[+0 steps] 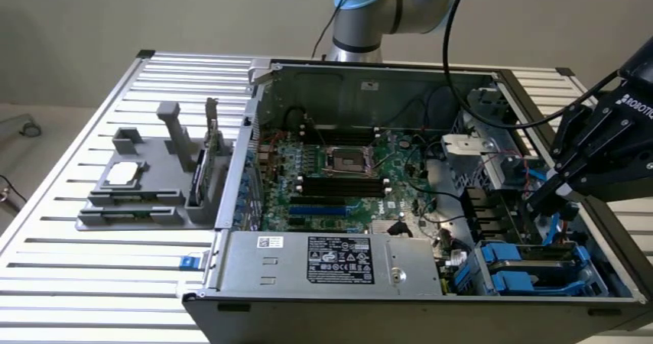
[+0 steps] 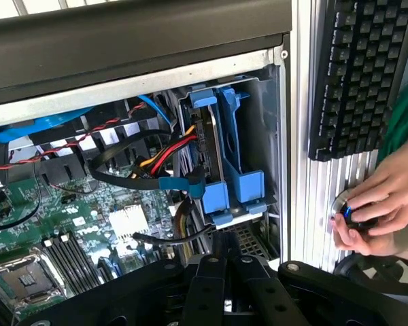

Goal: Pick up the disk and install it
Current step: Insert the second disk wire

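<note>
Fingers (image 1: 539,200) poised above the disk (image 1: 537,267) seated in its bay

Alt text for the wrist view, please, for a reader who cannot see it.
The gripper hangs above an open computer case, near the disk standing on edge in its blue carrier in the drive bay. Beside the case, a person's hand rests on a round device below a black keyboard.

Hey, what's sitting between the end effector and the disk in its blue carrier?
In the wrist view, a perforated metal ledge lies between the end effector and the disk; otherwise open air.
</note>
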Motion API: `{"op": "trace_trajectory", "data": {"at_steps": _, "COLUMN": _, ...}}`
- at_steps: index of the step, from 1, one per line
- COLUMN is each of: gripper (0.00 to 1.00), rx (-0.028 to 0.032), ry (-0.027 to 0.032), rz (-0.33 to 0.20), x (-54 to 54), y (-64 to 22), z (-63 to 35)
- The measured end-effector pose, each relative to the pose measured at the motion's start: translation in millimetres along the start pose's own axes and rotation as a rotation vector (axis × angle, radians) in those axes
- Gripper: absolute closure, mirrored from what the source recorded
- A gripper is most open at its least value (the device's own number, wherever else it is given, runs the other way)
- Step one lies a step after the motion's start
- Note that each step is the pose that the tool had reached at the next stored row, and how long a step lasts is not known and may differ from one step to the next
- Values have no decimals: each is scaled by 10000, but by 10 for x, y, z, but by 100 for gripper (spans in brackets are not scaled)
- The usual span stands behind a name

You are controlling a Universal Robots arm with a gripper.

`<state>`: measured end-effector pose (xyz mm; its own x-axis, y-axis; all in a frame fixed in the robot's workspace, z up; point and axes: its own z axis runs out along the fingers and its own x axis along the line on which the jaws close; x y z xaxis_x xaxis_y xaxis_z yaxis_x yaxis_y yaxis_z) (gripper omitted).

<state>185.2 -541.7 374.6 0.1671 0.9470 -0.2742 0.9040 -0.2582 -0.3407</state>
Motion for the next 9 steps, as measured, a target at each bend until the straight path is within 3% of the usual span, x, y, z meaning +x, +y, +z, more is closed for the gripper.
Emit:
{"op": "trace_trajectory", "data": {"at_steps": 7, "gripper": 89, "rx": 1, "ry": 0, "rz": 0, "x": 67, "y": 41, "z": -31}}
{"op": "trace_trajectory", "data": {"at_steps": 9, "gripper": 89, "rx": -1, "ry": -1, "rz": -1, "x": 117, "y": 133, "z": -76}}
